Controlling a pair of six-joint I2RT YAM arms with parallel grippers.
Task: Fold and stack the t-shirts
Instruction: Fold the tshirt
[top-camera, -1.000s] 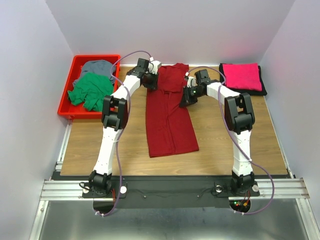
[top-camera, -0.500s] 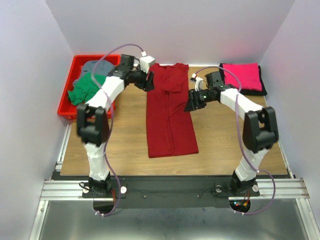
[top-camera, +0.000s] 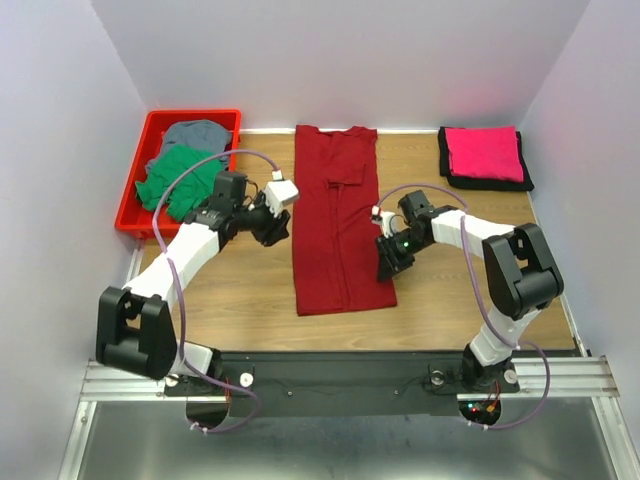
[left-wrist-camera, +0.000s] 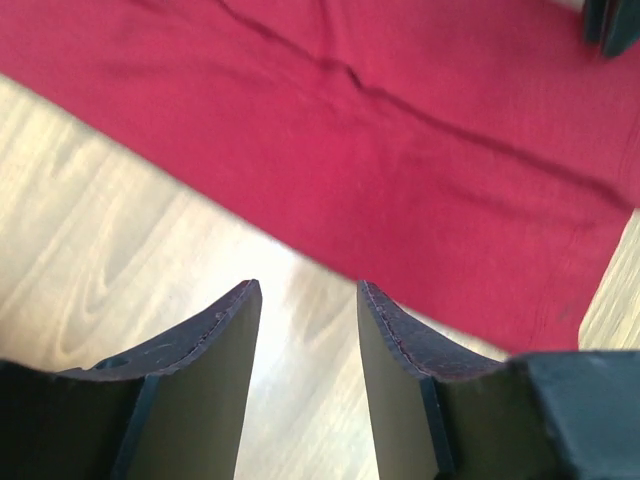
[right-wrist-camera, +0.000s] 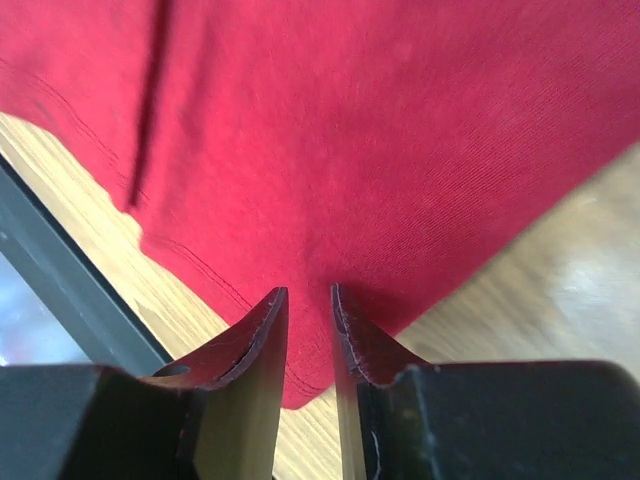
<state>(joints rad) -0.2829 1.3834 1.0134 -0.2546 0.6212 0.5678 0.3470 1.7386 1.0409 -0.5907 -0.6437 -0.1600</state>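
**Two robot arms flank a dark red t-shirt laid out on a wooden table**

From above, we see the dark red t-shirt (top-camera: 340, 220) lying flat in a long strip, its collar towards the far wall. It is our landmark.

The left gripper (top-camera: 280, 230) hovers just left of the shirt's left edge, about halfway along it. In its wrist view, the left gripper (left-wrist-camera: 305, 290) has its jaws well apart over bare wood and holds nothing.

The right gripper (top-camera: 386, 262) sits at the shirt's near right corner. Up close, the right gripper (right-wrist-camera: 308, 292) has its jaws only a narrow slit apart above the hem. We see no cloth caught between them.

Far right of the shirt's collar, a folded bright pink t-shirt (top-camera: 484, 153) rests on a folded black t-shirt (top-camera: 490, 185).

Far left, a red tray (top-camera: 195, 114) holds a crumpled green t-shirt (top-camera: 180, 180) and a grey t-shirt (top-camera: 195, 133).
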